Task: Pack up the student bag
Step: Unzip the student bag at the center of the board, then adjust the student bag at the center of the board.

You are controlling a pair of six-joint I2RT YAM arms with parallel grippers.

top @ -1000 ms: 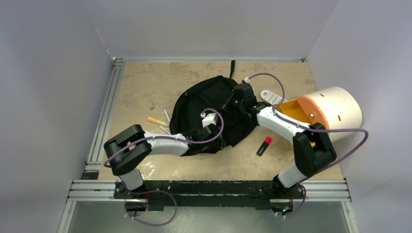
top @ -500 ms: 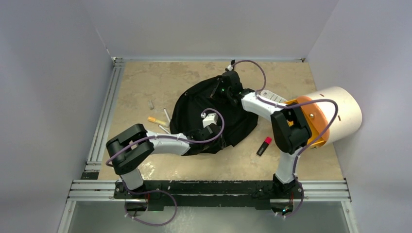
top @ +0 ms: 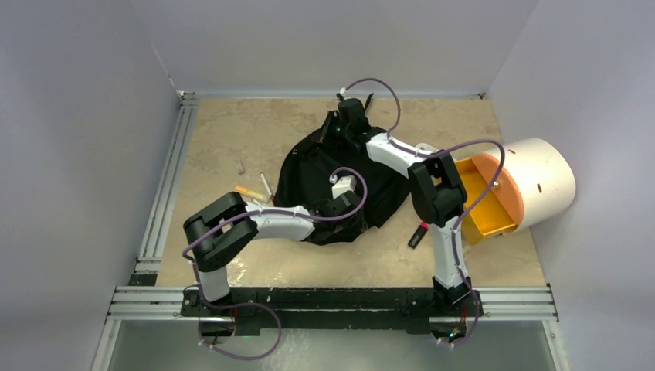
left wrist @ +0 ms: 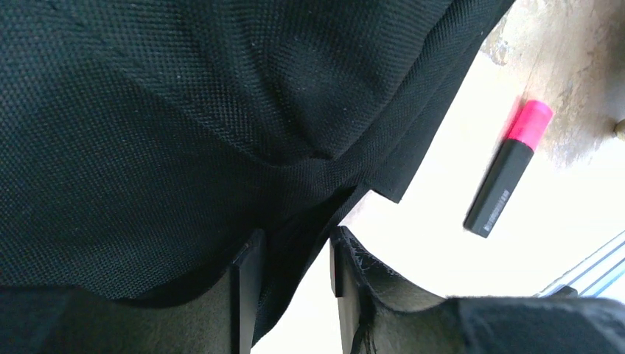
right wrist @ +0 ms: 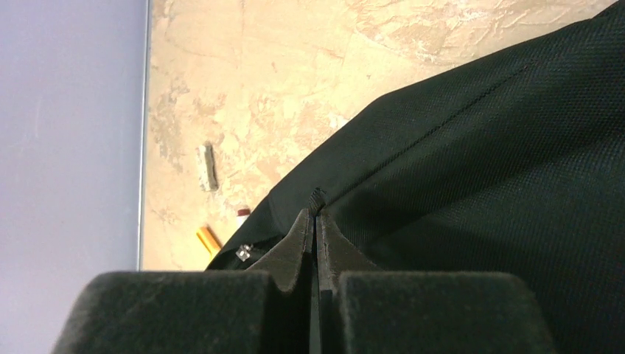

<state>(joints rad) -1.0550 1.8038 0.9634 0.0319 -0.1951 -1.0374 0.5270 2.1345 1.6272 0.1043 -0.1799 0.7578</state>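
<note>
Student bag (top: 309,170) sits slumped mid-tabletop (top: 232,131), long axis near-to-far with the top loop at the far end. The right gripper (right wrist: 315,214) is at that far edge, closed tight on a pinch of fabric and tenting it up. Left gripper (left wrist: 295,237) is at the opposite near hem, jaws half apart astride a fold, can't tell if it really clamps. Bag lies between the two, so opening it looks like a near-far pull; marker (left wrist: 508,173) lies just right of the near hem, nearer the left gripper.

The right pincer (right wrist: 317,215) has swung left from the student bag's (top: 305,176) right side to its far edge.
</note>
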